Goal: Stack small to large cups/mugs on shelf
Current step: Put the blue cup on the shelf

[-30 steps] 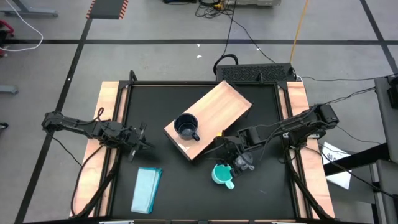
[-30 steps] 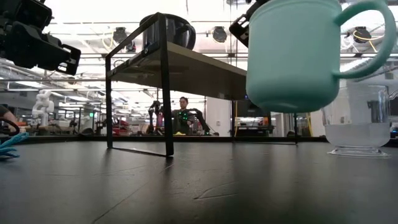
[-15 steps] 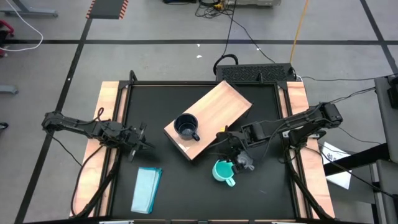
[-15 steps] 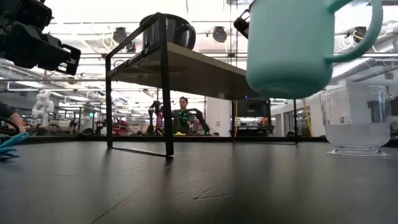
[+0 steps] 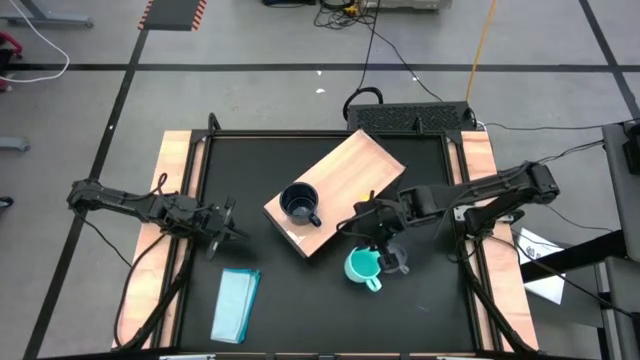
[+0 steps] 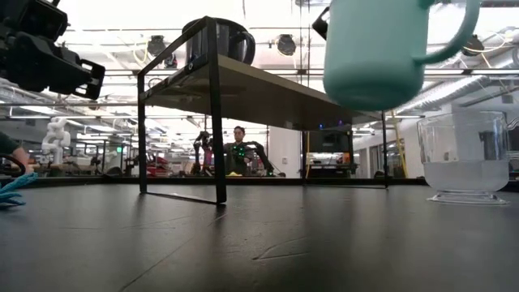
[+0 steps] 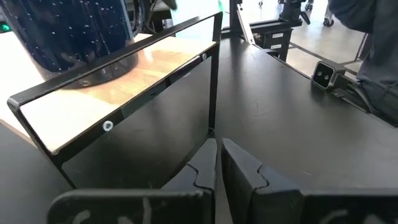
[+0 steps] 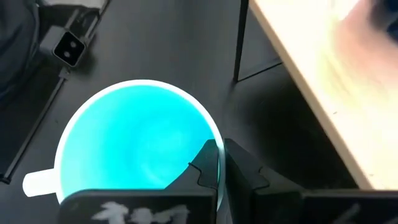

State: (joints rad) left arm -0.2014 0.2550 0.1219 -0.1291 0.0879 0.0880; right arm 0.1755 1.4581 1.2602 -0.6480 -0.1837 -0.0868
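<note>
Beyond the table the room runs deep under bright ceiling lights, with a person [image 6: 237, 150] far back, seen between the shelf's legs in the low view. Up close, the black table top [image 5: 290, 290] sits framed by pale wooden side rails.

On it stands the shelf [image 5: 350, 180], a light wooden board on thin black legs, lying slantwise across the middle from about 7 o'clock to 1 o'clock. The dark navy mug [image 5: 299, 204] stands upright on the shelf's 7 o'clock end, its handle pointing toward 5 o'clock.

The right gripper [image 5: 371, 247] reaches in from 3 o'clock and has its fingers pinched on the rim of the turquoise mug [image 5: 362, 267]; the right wrist view shows the two fingers nearly together across the rim wall. From the low view the mug hangs clear of the table, mouth up and slightly tilted, its handle pointing away from the shelf. It is just off the shelf's long edge, at about 5 o'clock from the navy mug.

The clear cup [image 6: 465, 162] stands on the table past the turquoise mug.

The left gripper [image 5: 226, 232] waits at 9 o'clock, fingers close together with only a thin gap, gripping nothing. A pale-teal folded cloth lies flat at about 7 o'clock.
</note>
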